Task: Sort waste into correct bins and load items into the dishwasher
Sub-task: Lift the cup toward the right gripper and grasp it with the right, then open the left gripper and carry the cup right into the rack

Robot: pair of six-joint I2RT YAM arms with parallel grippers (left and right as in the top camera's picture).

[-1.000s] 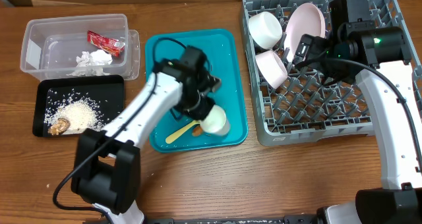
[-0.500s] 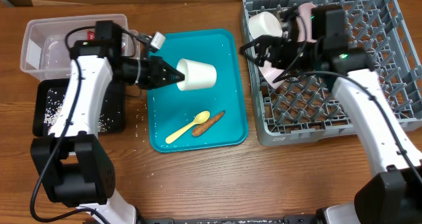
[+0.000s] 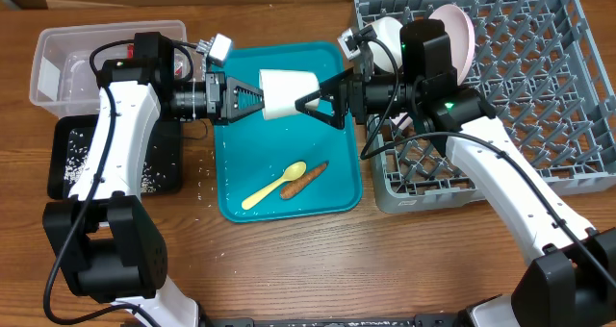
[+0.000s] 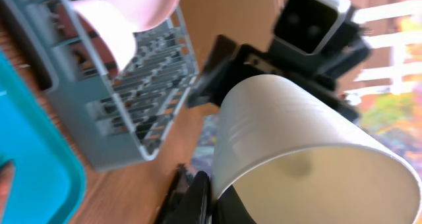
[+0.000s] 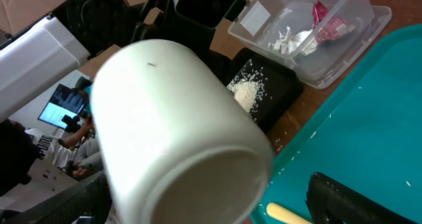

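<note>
Your wooden table (image 3: 289,260) carries four containers.
At your far left a clear tub (image 3: 58,67) sits with a black tray (image 3: 58,163) just in front of it. A teal tray (image 3: 327,202) lies mid-table and a grey dish rack (image 3: 568,125) just beside it on the right. A few rice grains (image 3: 204,168) dot the wood between the two trays.

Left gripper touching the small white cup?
Touching. Left wrist view: the left gripper pinches the rim of the small white cup; overhead agrees.

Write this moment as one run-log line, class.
phase: likely cup handover | left tool: shut on white cup rim | right tool: open at cup base | spoon, carrot stick: on teal tray
</note>
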